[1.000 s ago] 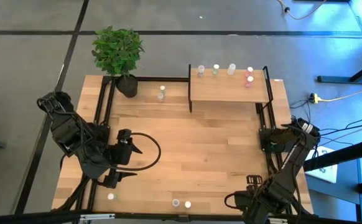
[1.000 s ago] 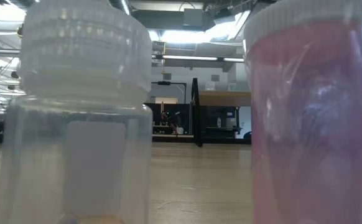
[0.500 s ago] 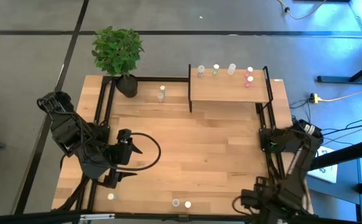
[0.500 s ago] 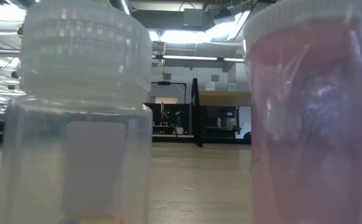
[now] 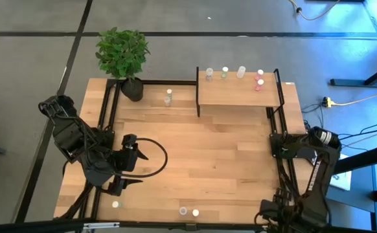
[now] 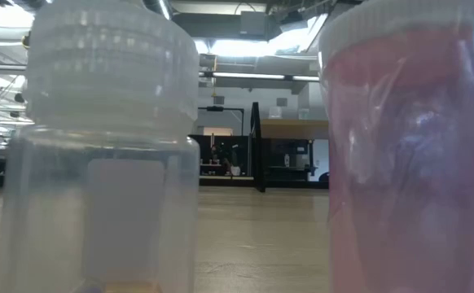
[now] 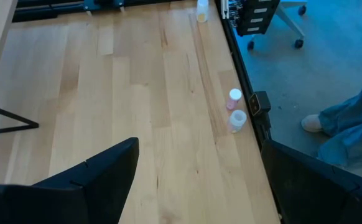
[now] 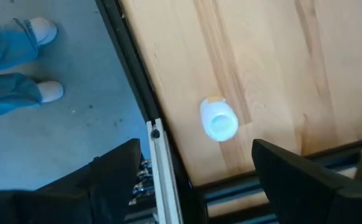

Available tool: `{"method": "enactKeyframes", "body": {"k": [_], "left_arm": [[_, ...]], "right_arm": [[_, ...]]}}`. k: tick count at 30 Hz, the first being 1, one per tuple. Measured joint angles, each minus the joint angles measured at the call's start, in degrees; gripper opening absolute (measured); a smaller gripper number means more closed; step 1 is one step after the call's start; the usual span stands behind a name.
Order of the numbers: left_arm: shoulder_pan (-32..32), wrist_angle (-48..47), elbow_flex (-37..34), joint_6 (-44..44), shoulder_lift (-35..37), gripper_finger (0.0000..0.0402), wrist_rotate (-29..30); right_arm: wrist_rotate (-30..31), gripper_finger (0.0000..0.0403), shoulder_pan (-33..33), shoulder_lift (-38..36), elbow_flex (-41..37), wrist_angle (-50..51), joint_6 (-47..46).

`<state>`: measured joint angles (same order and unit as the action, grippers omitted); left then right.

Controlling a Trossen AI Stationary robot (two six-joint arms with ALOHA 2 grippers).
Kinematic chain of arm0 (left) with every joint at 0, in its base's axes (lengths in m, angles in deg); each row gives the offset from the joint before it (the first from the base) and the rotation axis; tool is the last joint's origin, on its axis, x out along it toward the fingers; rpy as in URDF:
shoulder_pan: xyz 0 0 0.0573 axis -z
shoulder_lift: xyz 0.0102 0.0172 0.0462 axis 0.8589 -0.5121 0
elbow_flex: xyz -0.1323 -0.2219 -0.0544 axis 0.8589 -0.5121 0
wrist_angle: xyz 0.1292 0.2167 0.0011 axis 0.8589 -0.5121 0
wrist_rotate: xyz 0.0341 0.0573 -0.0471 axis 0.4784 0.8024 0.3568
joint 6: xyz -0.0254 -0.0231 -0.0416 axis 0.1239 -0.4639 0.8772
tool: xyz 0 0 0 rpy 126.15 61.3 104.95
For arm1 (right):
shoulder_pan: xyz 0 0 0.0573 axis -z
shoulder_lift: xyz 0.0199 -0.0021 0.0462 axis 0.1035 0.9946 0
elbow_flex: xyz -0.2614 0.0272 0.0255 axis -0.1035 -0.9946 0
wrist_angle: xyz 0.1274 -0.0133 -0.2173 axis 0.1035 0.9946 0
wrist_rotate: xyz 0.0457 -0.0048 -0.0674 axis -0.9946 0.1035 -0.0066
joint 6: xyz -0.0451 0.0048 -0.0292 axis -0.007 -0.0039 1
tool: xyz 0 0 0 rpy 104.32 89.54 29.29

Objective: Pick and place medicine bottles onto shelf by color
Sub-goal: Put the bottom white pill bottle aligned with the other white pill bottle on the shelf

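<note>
The shelf (image 5: 240, 96) stands at the table's far right and carries several medicine bottles, such as a white-capped pink one (image 5: 258, 84). Another bottle (image 5: 168, 97) stands on the table left of the shelf. Three more (image 5: 183, 211) stand along the near edge. Two of them, a clear one and a pink one, both white-capped (image 7: 237, 119), show in the left wrist view. My left gripper (image 5: 129, 184) hangs open at the near left, holding nothing. My right gripper (image 8: 193, 186) points down, open, over the near right corner. A pale-capped bottle (image 8: 219, 121) stands below it, untouched.
A potted plant (image 5: 124, 55) stands at the far left corner. Black frame rails (image 5: 107, 110) run along the table's sides. A person's legs and white shoes (image 8: 19, 56) stand on the floor just off the near edge. Two bottles (image 6: 107, 146) fill the low view.
My right gripper has gone toward the table's right edge and sunk a little, rolling about its own axis. The left arm and the bottles have kept still.
</note>
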<state>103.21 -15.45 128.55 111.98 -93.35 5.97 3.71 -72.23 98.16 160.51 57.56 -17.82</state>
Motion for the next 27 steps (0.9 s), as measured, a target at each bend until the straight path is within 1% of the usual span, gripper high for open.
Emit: {"method": "enactKeyframes", "body": {"k": [10,14,17,22,27], "left_arm": [[0.0,0.0,0.0,0.0,0.0,0.0334,0.0],[0.0,0.0,0.0,0.0,0.0,0.0334,0.0],[0.0,0.0,0.0,0.0,0.0,0.0334,0.0],[0.0,0.0,0.0,0.0,0.0,0.0334,0.0],[0.0,0.0,0.0,0.0,0.0,0.0334,0.0]], "right_arm": [[3.3,0.0311,-3.3,-0.4,-9.9,-8.3,-4.3],[5.6,0.0311,-4.6,-0.4,-12.0,-8.4,-5.4],[5.6,0.0311,-5.3,-0.4,-13.7,-9.1,-7.8],[6.0,0.0311,-6.1,-0.4,-15.9,-13.4,-10.2],[6.0,0.0311,-6.5,-0.4,-18.0,-14.1,-10.4]]}}
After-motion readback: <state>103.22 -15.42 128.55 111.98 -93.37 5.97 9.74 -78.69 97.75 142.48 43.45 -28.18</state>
